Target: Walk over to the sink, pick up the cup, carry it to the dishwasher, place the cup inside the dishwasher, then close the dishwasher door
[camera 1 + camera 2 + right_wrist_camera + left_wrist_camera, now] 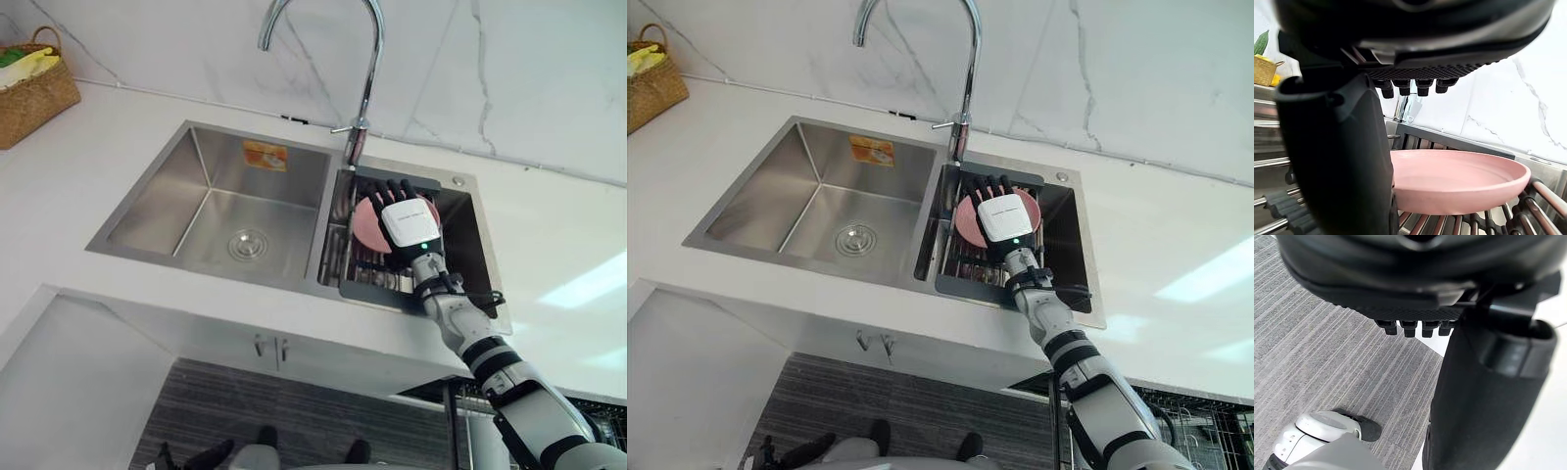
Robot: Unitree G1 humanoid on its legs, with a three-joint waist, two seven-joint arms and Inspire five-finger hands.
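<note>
A shallow pink dish [364, 225] lies tilted on the dark wire rack [360, 266] in the sink's right basin; I see no cup. My right hand [409, 223] hovers over the dish, its back towards the head camera. In the right wrist view its fingers [1415, 87] reach straight out above the dish [1459, 176] and the thumb [1337, 147] stands beside the near rim. Nothing is clasped, and I cannot tell whether it touches. My left hand [1415, 264] hangs low over the grey floor, fingers relaxed and holding nothing.
The steel sink [211, 211] is set in a white counter, with its left basin bare around a drain. A tall curved faucet [367, 78] rises behind the divider. A wicker basket [34, 93] stands at the far left. A wire rack [1195, 421] shows below the counter at the lower right.
</note>
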